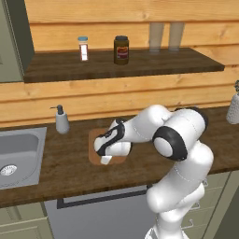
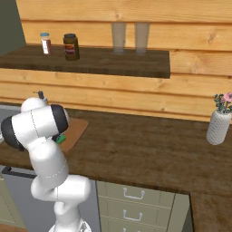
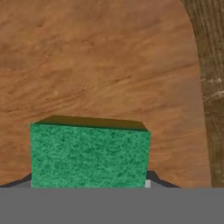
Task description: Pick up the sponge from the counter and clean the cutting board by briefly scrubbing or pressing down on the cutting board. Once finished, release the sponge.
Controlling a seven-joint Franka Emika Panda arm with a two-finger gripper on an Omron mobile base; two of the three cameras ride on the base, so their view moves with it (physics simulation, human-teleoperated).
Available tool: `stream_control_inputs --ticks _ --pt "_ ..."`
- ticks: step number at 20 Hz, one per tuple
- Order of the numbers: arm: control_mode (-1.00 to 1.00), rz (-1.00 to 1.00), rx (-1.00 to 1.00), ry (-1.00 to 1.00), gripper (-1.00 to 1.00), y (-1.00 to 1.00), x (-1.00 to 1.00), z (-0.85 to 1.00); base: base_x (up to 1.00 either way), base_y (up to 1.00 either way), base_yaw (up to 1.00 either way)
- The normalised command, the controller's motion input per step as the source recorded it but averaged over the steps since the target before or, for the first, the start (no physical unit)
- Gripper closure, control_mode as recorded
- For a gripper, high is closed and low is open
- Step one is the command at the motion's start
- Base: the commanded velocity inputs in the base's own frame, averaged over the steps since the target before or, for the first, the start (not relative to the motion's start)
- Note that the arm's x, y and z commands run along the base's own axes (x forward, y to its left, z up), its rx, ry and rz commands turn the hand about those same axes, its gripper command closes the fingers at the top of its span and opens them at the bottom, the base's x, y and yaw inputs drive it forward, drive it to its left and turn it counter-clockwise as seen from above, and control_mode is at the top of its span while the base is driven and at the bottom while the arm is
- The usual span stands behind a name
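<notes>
The claw [image 3: 89,186] is seen clamped on the small green-topped square sponge [image 3: 89,155], held over the pale wooden rounded cutting board [image 3: 96,65]. Beyond, the dark plank table [image 3: 212,87] shows; the sponge could be squeezed out by uneven pressing.

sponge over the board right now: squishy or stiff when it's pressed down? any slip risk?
Probably soft: the sponge has a fibrous green scrub face, so it should compress under pressure. It looks light for its size, a small block against the wide cutting board. Slip seems unlikely: the yellow-brown underside should drag on the wood, and the jaws sit at either side of it.
</notes>
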Motion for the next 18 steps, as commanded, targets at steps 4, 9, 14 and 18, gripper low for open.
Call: stream_control_inputs --ticks 4,9,14,18 --pt "-1.00 -0.04 0.00 0.08 1.00 -0.23 -0.86 -0.36 0.00 0.00 0.00" --pt "-1.00 -0.12 0.00 0.00 1.00 -0.33 -0.14 -0.21 0.00 0.00 0.00" --pt "-1.00 -0.16 0.00 0.00 1.00 -0.64 0.08 -0.07 0.00 0.00 0.00" --pt "-1.00 -0.16 0.00 0.00 1.00 -0.62 0.00 -0.19 0.00 0.00 0.00"
